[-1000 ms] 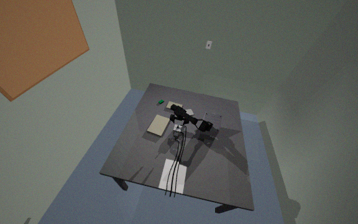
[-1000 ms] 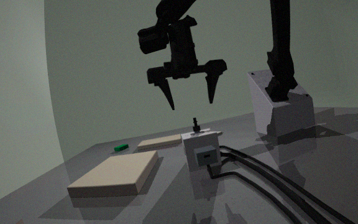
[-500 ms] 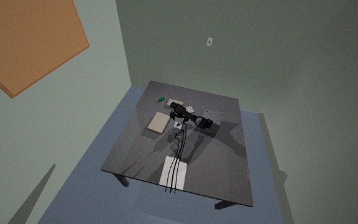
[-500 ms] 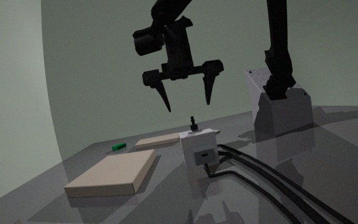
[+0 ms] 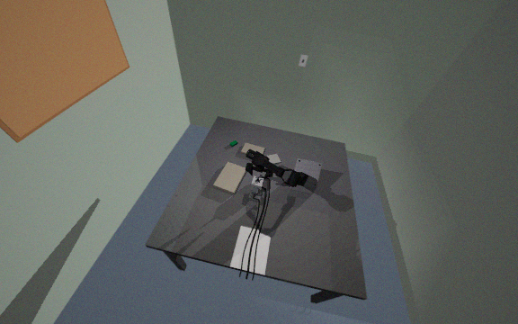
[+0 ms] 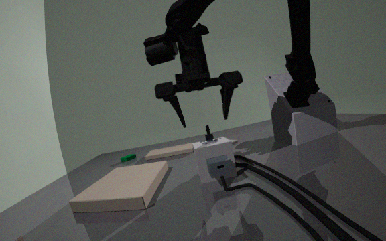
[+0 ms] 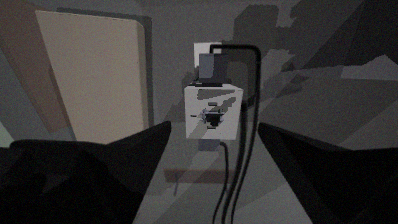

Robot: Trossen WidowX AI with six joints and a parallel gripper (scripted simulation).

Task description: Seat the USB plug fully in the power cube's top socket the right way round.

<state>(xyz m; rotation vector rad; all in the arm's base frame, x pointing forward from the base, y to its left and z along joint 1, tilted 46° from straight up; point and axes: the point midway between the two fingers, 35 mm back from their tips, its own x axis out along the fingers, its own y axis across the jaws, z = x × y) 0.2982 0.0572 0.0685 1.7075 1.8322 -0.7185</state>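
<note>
The white power cube (image 6: 200,164) (image 7: 192,131) stands on the dark table. The dark USB plug (image 6: 209,136) (image 7: 214,118) stands upright on the cube's top face, its narrow stem pointing up. How deep it sits and which way round it is cannot be told. My gripper (image 6: 205,122) (image 7: 214,125) is open and empty, pointing down above the cube. In the exterior view its fingertips are wide apart, a little higher than the plug's stem. In the wrist view the plug lies between the two fingers, with a gap on each side.
Blue-grey adapters (image 6: 213,171) (image 7: 206,67) stick out of the cube's sides, with black cables (image 7: 258,85) trailing away. A large beige box (image 5: 229,177) (image 6: 122,181) (image 7: 100,75) lies beside it. Farther back are a smaller beige box (image 6: 169,152) and a green block (image 5: 234,143) (image 6: 128,158).
</note>
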